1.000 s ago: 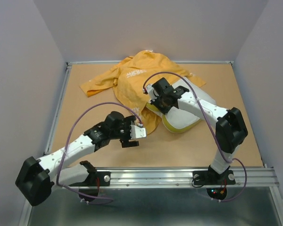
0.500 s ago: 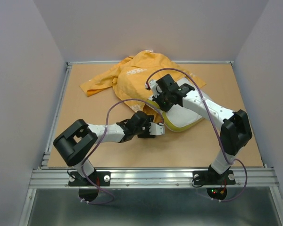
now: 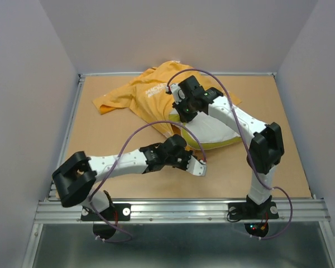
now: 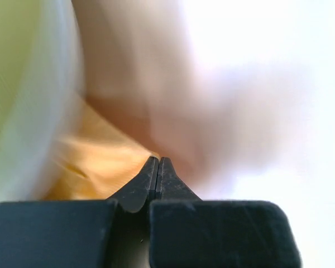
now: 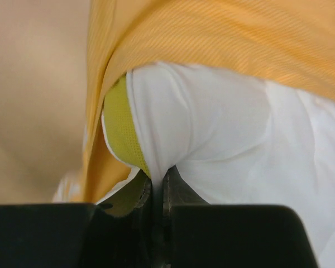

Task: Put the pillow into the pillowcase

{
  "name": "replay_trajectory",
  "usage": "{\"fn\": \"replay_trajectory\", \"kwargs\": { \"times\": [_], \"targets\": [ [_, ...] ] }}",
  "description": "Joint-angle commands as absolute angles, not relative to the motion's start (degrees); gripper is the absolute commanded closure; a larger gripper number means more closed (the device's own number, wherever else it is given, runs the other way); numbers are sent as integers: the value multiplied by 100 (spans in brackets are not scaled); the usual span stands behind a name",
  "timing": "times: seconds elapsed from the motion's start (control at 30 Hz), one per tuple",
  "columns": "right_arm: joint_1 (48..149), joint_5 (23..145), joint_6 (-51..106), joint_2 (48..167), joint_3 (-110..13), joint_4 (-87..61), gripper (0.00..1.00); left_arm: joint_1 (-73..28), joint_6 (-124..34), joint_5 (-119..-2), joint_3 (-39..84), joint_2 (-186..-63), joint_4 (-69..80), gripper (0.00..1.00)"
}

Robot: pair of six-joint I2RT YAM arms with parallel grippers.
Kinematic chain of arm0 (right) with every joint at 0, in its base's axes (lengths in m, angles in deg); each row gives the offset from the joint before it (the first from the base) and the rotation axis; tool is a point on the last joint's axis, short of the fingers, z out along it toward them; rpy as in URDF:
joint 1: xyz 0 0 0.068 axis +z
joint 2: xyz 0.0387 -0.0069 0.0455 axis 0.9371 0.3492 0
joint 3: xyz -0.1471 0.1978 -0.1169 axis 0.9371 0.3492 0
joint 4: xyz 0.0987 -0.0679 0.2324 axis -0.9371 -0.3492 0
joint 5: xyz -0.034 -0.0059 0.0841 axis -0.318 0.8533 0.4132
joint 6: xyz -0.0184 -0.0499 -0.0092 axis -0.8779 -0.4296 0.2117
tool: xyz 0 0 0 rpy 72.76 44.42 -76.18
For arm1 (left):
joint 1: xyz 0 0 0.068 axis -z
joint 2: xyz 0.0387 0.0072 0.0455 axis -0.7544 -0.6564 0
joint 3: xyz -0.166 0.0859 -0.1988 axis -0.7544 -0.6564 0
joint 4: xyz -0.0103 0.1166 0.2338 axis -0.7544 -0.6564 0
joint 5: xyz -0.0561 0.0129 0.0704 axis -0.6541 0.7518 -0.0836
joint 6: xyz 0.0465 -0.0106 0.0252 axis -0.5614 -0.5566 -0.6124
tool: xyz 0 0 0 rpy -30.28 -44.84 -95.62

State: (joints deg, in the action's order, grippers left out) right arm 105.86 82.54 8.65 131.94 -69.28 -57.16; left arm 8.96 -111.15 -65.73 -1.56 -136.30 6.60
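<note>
Progress is slight: the pillow has one end covered by the pillowcase, the rest bare. The right pincer pinches the pillow; the left pincer is closed on the edge of the pillowcase.

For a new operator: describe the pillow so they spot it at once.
On the brown table, look at the far middle. The pillow pokes out from under the pillowcase, on its near right side. It is plump and white with a yellow edge; the pillowcase is loose orange fabric.
</note>
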Motion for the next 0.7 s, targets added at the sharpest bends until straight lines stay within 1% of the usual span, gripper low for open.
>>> {"fn": "replay_trajectory", "kwargs": {
  "times": [0.0, 0.07, 0.2, 0.23, 0.37, 0.43, 0.47, 0.5, 0.53, 0.6, 0.63, 0.67],
  "targets": [
    [10569, 8631, 1439, 13965, -8122, -5075, 99, 1974, -10970, -8152, 301, -12408, 236, 100],
    [10569, 8815, 1606, 14212, -8167, -5049, 99, 2185, -10812, -8214, 336, -12276, 280, 100],
    [10569, 9350, 2316, 14538, -7299, -4408, 99, 2187, -10644, -8231, 354, -12144, 210, 100],
    [10569, 9439, 2432, 14582, -6870, -4085, 99, 2187, -10618, -8275, 275, -12100, 201, 100],
    [10577, 9729, 2872, 14530, -6296, -3449, 99, 2187, -10617, -8311, 64, -11916, 35, 100],
    [10577, 10107, 2977, 14468, -6329, -3449, 98, 2126, -10705, -8276, -41, -11801, -185, 100],
    [10577, 10299, 3004, 14311, -6356, -3466, 91, 2090, -10784, -8276, -94, -11688, -429, 100],
    [10569, 10362, 2952, 14162, -6356, -3562, 71, 1977, -10819, -8284, -225, -11617, -562, 100],
    [10569, 10398, 2882, 14012, -6330, -3624, 58, 1915, -10846, -8276, -296, -11538, -677, 100],
    [10569, 10433, 2550, 13696, -6277, -3860, 39, 1792, -10977, -8197, -445, -11275, -1046, 100],
    [10569, 10398, 2399, 13425, -6251, -4192, 28, 1739, -11030, -8162, -577, -11178, -1178, 100],
    [10560, 10233, 2128, 13257, -6138, -4378, 24, 1625, -11074, -8100, -630, -10977, -1396, 100]
  ]
}}
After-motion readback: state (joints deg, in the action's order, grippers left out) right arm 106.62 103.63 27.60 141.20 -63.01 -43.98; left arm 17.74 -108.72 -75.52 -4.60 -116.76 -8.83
